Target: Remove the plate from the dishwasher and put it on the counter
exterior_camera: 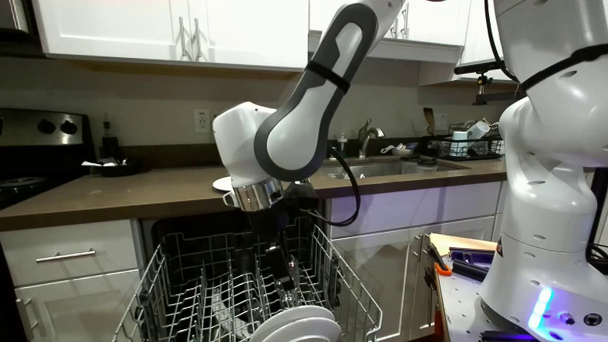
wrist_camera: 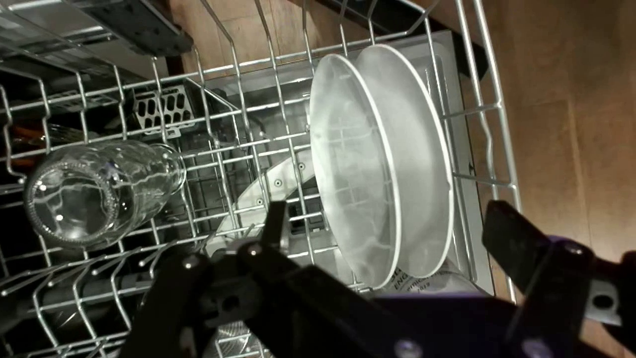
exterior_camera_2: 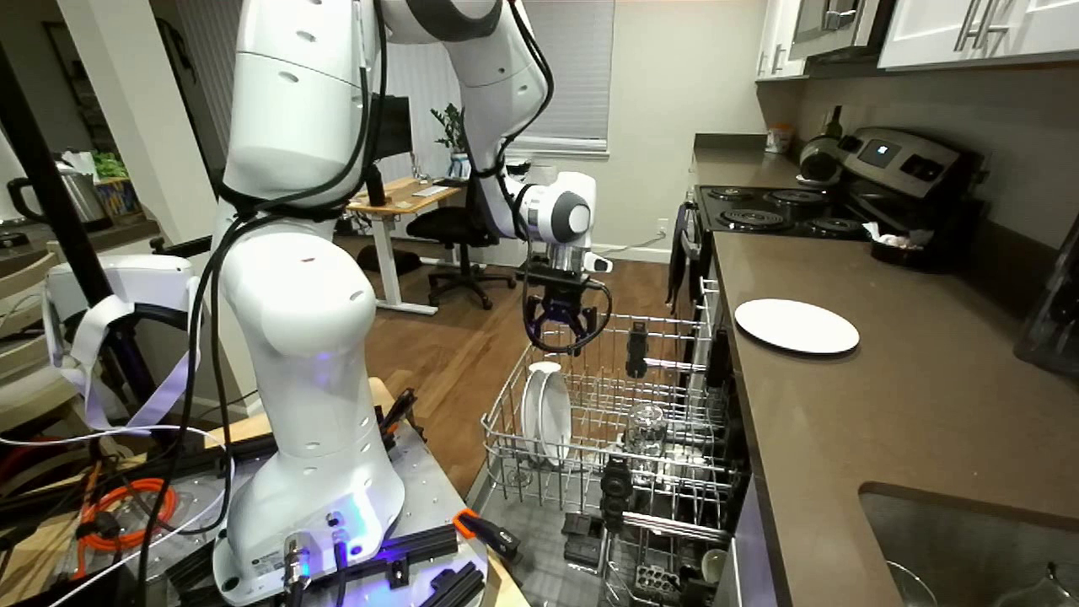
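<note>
Two white plates stand side by side on edge in the pulled-out dishwasher rack (exterior_camera: 347, 269). In the wrist view the left plate (wrist_camera: 348, 174) and right plate (wrist_camera: 415, 164) lean slightly. The plates also show in both exterior views, as the nearer plate (exterior_camera: 306, 331) and a plate (exterior_camera_2: 555, 417). My gripper (wrist_camera: 387, 214) is open and empty, fingers wide apart, one to each side of the pair in the picture, touching neither. In an exterior view the gripper (exterior_camera_2: 565, 329) hangs above the rack. The brown counter (exterior_camera_2: 927, 379) runs beside the dishwasher.
Another white plate (exterior_camera_2: 797, 327) lies flat on the counter. A clear glass (wrist_camera: 99, 194) lies in the rack among wire tines. The sink (exterior_camera_2: 969, 502) is set into the counter; the stove (exterior_camera_2: 784, 211) is at its far end. A dish rack (exterior_camera: 470, 145) stands beyond the sink.
</note>
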You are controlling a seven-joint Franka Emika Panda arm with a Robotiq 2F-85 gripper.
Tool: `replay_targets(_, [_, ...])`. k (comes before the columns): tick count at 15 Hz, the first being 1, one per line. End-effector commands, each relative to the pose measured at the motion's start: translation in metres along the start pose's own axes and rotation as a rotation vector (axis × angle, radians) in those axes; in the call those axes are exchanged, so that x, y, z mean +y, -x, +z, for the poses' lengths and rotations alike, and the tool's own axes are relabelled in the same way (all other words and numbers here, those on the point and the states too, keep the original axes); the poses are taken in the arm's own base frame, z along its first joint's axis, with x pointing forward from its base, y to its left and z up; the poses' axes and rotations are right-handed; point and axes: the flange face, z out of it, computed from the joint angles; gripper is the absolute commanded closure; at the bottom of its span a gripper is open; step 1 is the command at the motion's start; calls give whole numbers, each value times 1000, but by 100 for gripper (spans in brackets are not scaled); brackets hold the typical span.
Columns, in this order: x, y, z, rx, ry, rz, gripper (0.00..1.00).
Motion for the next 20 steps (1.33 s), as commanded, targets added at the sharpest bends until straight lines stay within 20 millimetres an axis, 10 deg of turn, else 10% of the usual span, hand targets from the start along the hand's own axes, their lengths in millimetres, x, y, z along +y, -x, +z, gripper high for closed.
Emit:
replay_targets(1, [0, -2, 20, -7, -6, 18, 0])
replay_targets(20, [-20, -24, 72, 88, 72, -68, 0])
